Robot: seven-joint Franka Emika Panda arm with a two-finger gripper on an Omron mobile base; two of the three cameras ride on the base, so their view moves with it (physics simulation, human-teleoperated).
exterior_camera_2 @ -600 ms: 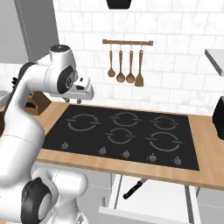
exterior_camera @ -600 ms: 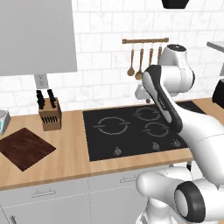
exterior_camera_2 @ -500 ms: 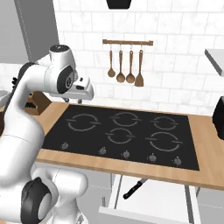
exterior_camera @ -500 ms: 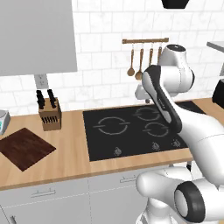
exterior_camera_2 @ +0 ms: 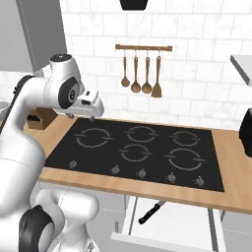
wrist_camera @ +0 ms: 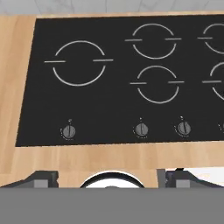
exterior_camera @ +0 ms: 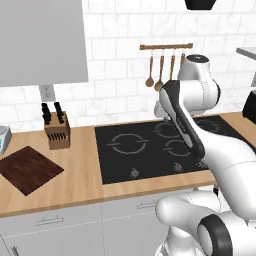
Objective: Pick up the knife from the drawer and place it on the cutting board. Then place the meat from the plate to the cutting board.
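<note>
Knife (exterior_camera_2: pixel 149 212) half hidden in open drawer (exterior_camera_2: pixel 172 229); pincer (wrist_camera: pixel 112 177) apparently spread, tips cut off.

One black cooktop (exterior_camera_2: pixel 135 150) is set into the wooden counter (exterior_camera: pixel 75 175), and five ring-marked burners and five small round knobs (exterior_camera_2: pixel 141 173) along its front edge are counted on it in the right base view. Four wooden utensils (exterior_camera_2: pixel 141 74) are hung from one rail (exterior_camera_2: pixel 143 47) on the tiled wall, and one knife block (exterior_camera: pixel 56 131) is seen near the back edge of the counter, with one cutting board (exterior_camera: pixel 29 169) toward its left front corner. One knife (exterior_camera_2: pixel 150 212) is seen in one open drawer (exterior_camera_2: pixel 177 229) below the counter's front edge.
</note>
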